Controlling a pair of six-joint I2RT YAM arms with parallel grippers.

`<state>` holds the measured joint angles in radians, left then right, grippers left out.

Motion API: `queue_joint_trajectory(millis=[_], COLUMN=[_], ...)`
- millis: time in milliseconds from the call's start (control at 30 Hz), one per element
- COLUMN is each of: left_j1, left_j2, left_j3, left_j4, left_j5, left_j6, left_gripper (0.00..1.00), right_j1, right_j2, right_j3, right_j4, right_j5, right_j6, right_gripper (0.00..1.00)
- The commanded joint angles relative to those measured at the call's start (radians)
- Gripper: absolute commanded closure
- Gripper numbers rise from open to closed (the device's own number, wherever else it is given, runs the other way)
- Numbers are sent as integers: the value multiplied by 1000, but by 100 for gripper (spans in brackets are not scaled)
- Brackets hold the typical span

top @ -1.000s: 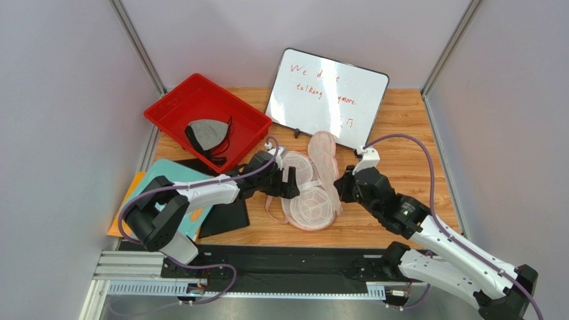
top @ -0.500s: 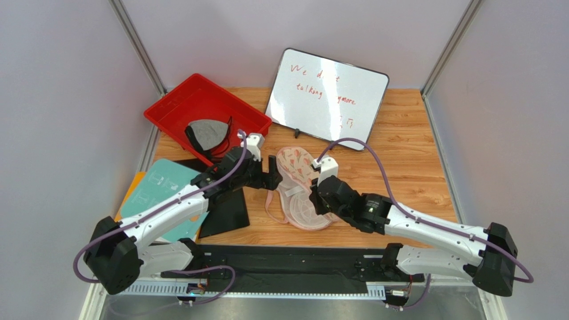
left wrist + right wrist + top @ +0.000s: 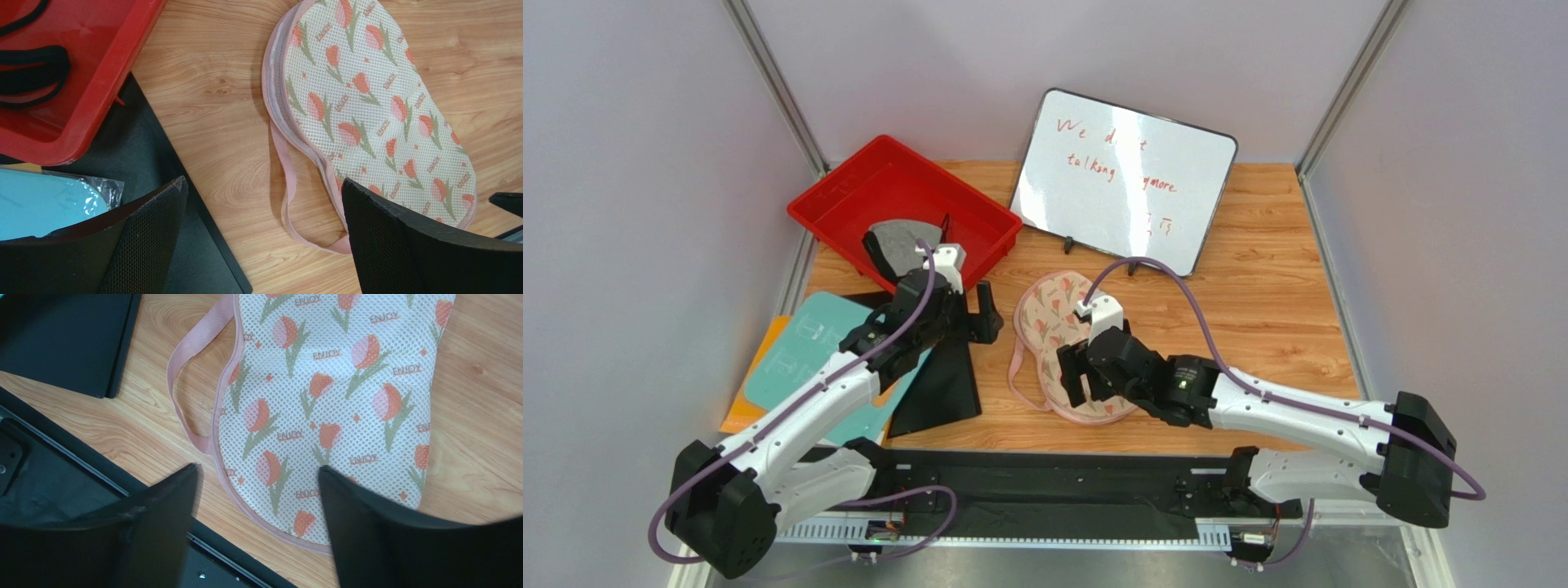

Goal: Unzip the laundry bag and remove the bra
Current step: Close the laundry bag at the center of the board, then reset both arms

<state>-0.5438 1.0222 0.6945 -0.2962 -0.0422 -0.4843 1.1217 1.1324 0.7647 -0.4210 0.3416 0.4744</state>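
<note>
Bra [image 3: 891,235] sits in the red tray [image 3: 844,184]; laundry bag [image 3: 1053,312] lies flat on the table, probably empty. Your left gripper [image 3: 263,187] and right gripper [image 3: 258,470] are spread wide, holding nothing. Lift them straight up, gently.

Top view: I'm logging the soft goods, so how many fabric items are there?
2. The laundry bag lies flat in the middle; the bra sits in the red tray, back left. Others could be hidden beneath the arms.
</note>
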Motion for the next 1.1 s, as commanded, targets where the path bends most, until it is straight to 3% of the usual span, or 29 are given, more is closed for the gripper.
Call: queue_joint_trajectory(millis=[0,200,333,533,733,833,1067], left_j1=[25,71,132,217,234,234,234], left_j2=[-39,-66,-92,-158,-247,-292,-353], left_j3=[7,3,2,3,28,42,76], left_j4=[-40,-60,-67,-99,-188,-234,-314], left_j5=[8,15,33,58,44,1,-42], left_j6=[32,42,50,56,49,46,53], left_gripper=[0,0,0,0,0,0,0], right_j1=[6,-11,-101,-354,-716,-796,-823], right_j2=[4,-11,-17,-89,-221,-270,-394], right_j3=[65,59,21,-56,-88,-84,-51], right_j4=[4,-22,-19,4,-13,-48,-157], right_j5=[8,76,56,-32,-131,-125,0], right_j6=[-5,-8,12,7,-7,-11,-25], right_gripper=[0,0,0,0,0,0,0])
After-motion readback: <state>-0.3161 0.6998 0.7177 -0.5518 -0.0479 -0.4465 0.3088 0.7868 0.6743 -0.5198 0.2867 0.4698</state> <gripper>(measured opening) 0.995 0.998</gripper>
